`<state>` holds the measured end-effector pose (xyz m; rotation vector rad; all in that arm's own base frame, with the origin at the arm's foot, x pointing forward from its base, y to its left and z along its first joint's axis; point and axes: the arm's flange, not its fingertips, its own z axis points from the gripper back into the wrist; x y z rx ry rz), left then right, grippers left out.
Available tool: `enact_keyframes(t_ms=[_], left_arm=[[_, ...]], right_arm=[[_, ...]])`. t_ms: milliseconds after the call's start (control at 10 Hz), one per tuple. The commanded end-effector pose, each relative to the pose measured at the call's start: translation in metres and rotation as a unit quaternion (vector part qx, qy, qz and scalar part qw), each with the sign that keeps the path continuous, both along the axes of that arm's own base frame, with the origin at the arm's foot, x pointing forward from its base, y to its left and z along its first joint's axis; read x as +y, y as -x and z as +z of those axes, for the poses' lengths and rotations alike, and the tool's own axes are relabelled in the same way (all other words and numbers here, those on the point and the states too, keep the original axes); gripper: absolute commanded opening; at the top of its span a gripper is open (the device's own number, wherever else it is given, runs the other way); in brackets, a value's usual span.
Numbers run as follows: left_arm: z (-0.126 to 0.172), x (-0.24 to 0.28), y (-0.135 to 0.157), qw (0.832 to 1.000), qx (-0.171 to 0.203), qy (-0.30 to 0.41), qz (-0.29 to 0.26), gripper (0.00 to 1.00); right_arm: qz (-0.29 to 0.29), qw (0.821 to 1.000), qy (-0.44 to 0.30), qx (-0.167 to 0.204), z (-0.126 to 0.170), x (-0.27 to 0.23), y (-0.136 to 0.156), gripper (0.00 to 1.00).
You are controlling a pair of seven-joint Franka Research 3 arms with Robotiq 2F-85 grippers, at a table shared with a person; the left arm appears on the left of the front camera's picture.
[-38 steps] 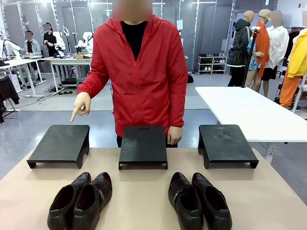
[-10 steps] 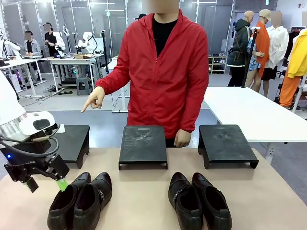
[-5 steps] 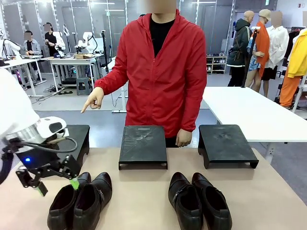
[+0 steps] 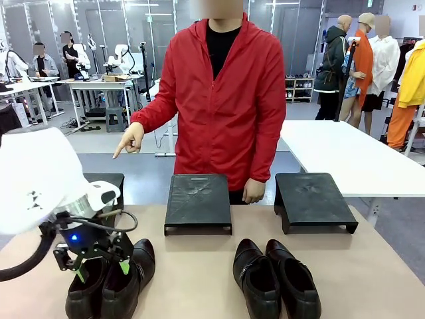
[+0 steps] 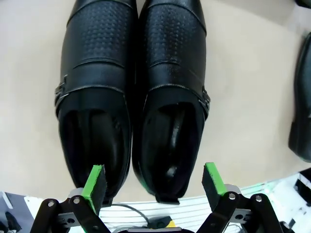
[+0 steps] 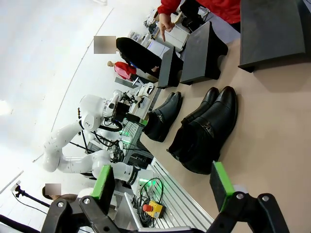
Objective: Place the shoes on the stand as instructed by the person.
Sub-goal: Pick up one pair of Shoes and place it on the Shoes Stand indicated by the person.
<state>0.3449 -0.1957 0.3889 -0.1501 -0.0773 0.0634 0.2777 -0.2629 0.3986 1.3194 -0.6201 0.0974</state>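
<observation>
The left gripper (image 4: 101,269) hangs wide open and empty over the heel ends of the left pair of shoes (image 5: 172,73). Its green pads (image 5: 95,182) seem just clear of the leather, though contact is hard to judge. That pair sits on the desk (image 4: 199,266) before the left stand (image 4: 109,183), where the person's hand (image 4: 131,139) points downward, and the right pair (image 4: 292,282) lies well apart. The right gripper (image 6: 163,187), likewise spread wide and empty, is raised above the desk with the right pair ahead of it.

The front camera faces the person (image 4: 226,100) across the worktop (image 4: 199,266); the left wrist camera sits close above the left shoes (image 5: 165,58), which the right wrist camera sees sidelong from afar.
</observation>
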Motion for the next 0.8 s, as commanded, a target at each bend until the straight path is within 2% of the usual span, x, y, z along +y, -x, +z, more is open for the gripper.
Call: enact_keyframes(t_ms=[0,200,700], left_arm=[[-0.010,-0.015,-0.015,1.000,-0.007,-0.016,0.011,1.00],[-0.021,-0.013,-0.014,0.999,-0.001,-0.038,0.025,1.00],[-0.037,-0.014,-0.017,0.998,0.006,-0.061,0.021,1.00]], right_arm=[[0.003,1.000,-0.004,-0.005,0.000,0.000,0.001,1.00],[0.003,1.000,-0.004,-0.005,0.000,0.000,0.001,1.00],[0.003,1.000,-0.004,-0.005,0.000,0.000,0.001,1.00]])
